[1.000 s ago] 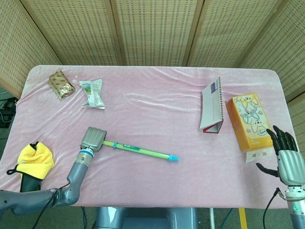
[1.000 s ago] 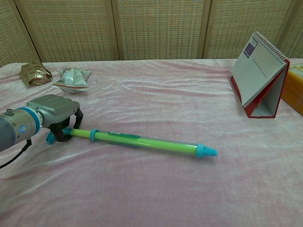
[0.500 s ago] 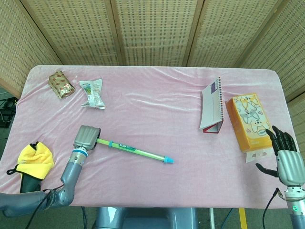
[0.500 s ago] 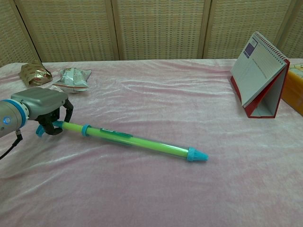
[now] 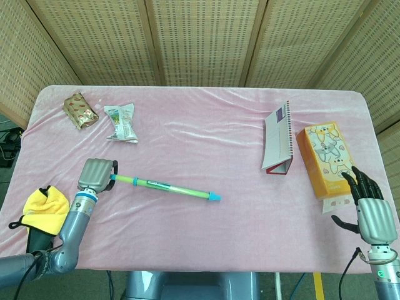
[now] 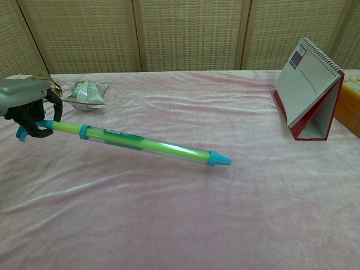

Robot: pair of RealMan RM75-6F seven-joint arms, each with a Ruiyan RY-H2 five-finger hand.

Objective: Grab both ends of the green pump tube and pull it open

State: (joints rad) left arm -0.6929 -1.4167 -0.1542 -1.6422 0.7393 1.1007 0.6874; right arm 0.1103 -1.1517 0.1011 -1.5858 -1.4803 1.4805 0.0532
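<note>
The green pump tube [image 5: 164, 187] [image 6: 140, 144] has blue caps and a clear middle section. It is held slanted above the pink table, its blue tip [image 6: 220, 159] pointing right. My left hand [image 5: 96, 175] [image 6: 25, 104] grips its left end, fingers curled around the blue handle, and the held end is lifted off the cloth. My right hand [image 5: 369, 209] hovers open at the table's right front corner, far from the tube, fingers spread; the chest view does not show it.
A standing spiral calendar [image 5: 277, 141] [image 6: 310, 90] and an orange box [image 5: 325, 159] sit at the right. A brown packet [image 5: 80, 110] and a white snack bag [image 5: 121, 122] lie at the back left. A yellow cloth [image 5: 45, 208] sits by the left front edge.
My left hand has moved left and up, carrying the tube's left end with it; the whole tube shifted left. My right hand dropped slightly toward the front edge.
</note>
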